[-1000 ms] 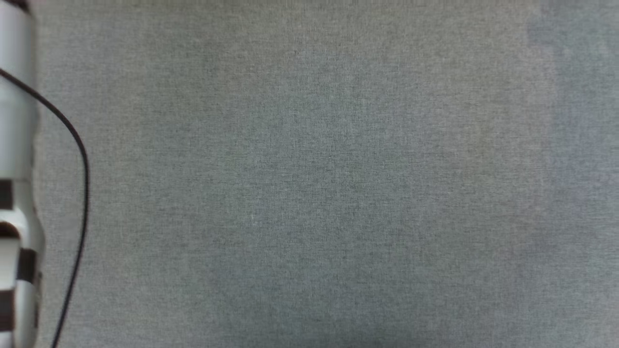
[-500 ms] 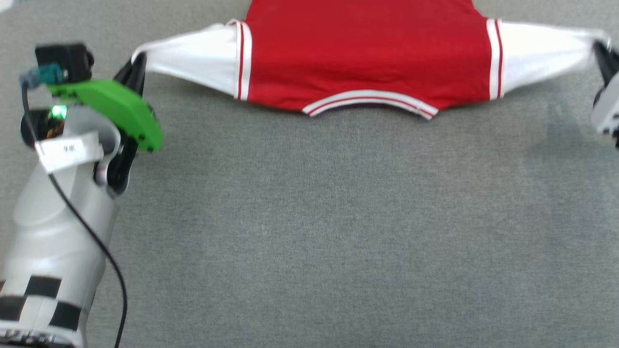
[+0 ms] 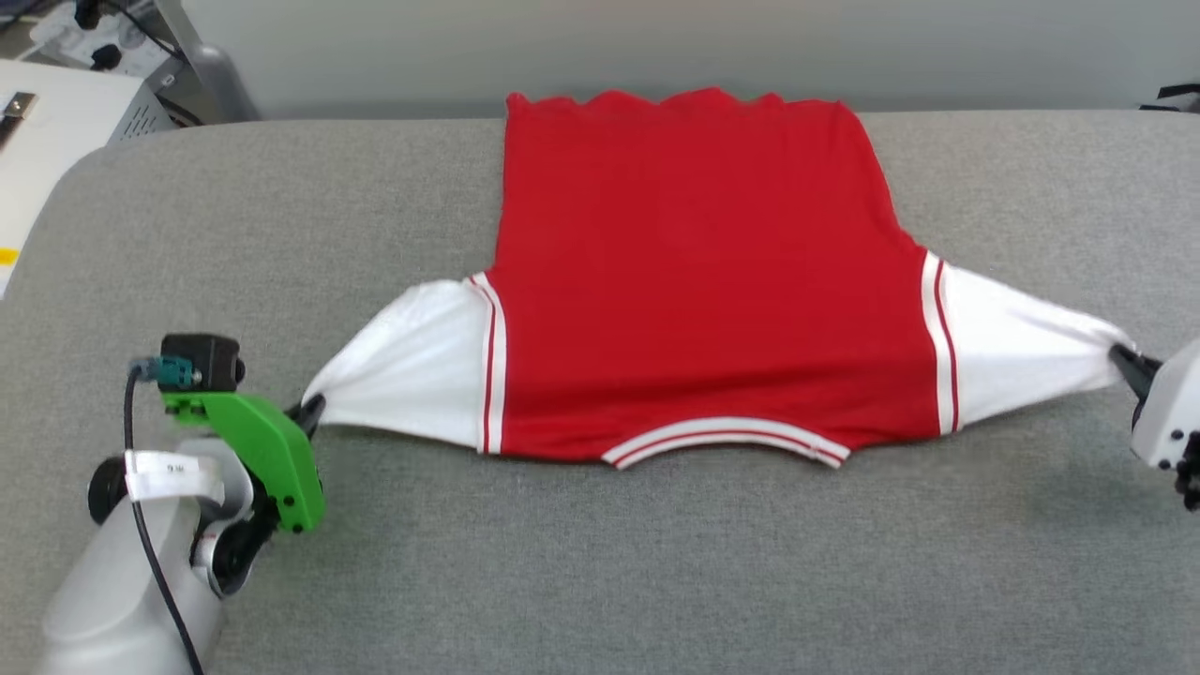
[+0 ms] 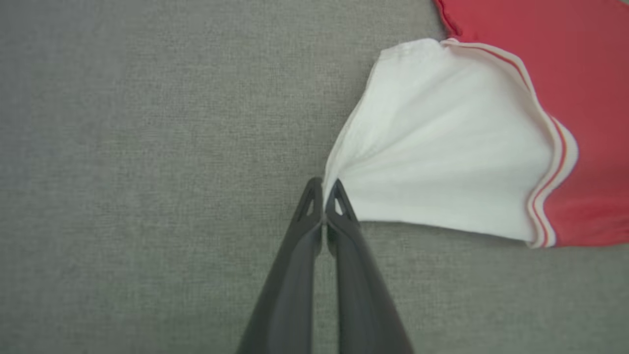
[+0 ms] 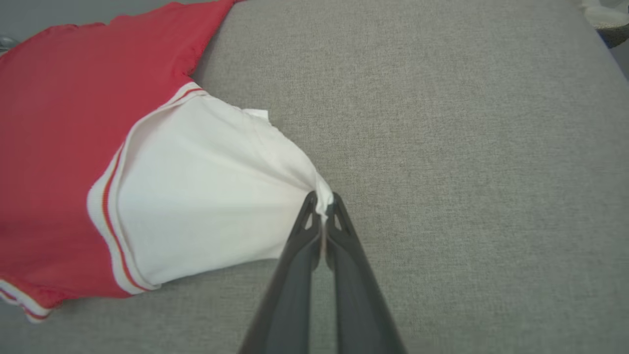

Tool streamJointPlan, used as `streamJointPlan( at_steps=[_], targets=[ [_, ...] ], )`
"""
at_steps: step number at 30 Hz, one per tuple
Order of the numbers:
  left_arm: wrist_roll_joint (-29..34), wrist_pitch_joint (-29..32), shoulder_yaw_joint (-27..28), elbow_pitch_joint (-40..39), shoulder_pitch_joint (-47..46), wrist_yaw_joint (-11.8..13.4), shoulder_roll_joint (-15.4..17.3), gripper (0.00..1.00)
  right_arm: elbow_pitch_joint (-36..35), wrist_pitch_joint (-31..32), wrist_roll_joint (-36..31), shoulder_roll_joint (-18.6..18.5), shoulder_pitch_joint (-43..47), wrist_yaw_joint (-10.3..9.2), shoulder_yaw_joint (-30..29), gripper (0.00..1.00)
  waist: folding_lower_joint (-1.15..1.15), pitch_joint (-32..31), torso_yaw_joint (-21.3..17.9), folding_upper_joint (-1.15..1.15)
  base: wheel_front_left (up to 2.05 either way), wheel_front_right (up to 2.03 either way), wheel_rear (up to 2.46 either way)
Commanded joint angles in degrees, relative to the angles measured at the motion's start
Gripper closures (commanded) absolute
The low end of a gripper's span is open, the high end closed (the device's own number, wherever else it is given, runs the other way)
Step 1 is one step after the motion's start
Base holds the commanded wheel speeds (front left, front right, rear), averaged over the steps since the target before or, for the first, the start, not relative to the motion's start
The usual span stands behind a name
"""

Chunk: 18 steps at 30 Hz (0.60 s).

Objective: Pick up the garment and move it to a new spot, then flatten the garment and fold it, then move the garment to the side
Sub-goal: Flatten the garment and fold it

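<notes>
Red soft-fabric T-shirt with white sleeves, stretched flat between both grippers on the grey fabric-covered table.

In the head view the T-shirt lies mid-table, with its hem toward 12 o'clock at the far edge and its red-and-white striped collar toward 6 o'clock. The left gripper, at 8 o'clock, has its two long dark fingers pressed together on the tip of the left white sleeve. The right gripper, at 3 o'clock, is likewise pinched tight on the right sleeve's tip. Both sleeves are drawn out to taut points, with creases fanning from each pinch.
</notes>
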Motion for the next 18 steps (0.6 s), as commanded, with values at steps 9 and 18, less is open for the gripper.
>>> streamJointPlan(
  at_steps=[9, 18],
  targets=[
    [-3.82, 9.13, 0.05, -12.92, 15.99, 3.96, 5.55, 1.00, -6.89, 6.93, 4.32, -4.39, 13.94, -0.13, -3.58, 1.00, 0.01, -5.52, -0.78, 0.00, 0.00, 0.00, 0.00],
    [-7.67, 15.73, 0.89, -28.83, 28.26, 8.40, 9.64, 1.00, -17.15, 16.08, 5.80, -5.60, 27.49, -0.13, -9.69, 1.00, 0.01, -6.34, -0.67, 0.00, 0.00, 0.00, 0.00]
  ],
)
